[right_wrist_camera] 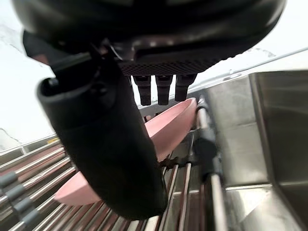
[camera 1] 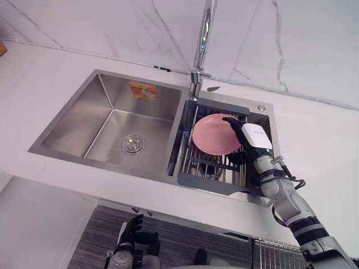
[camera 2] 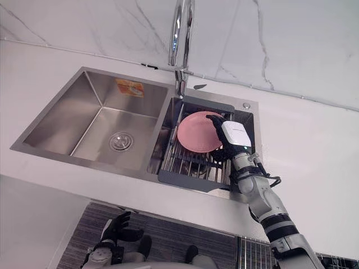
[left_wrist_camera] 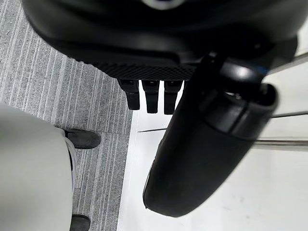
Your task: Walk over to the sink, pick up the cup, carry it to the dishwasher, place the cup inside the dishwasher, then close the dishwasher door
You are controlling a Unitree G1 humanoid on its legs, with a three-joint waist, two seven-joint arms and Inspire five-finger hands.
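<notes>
The left hand hangs well above the floor, fingers relaxed and holding nothing, well apart from the white stone desk. Set into the desk, the brushed-steel sink's left basin shows its round drain. In the right basin a pink round shallow dish, the nearest thing to the task's cup, leans tilted on a dark wire rack. The right hand is at the dish's right rim, fingers straight past it, thumb on the near side, not yet clamped. The rim lies just left of that hand and probably suits a pinch.
</notes>
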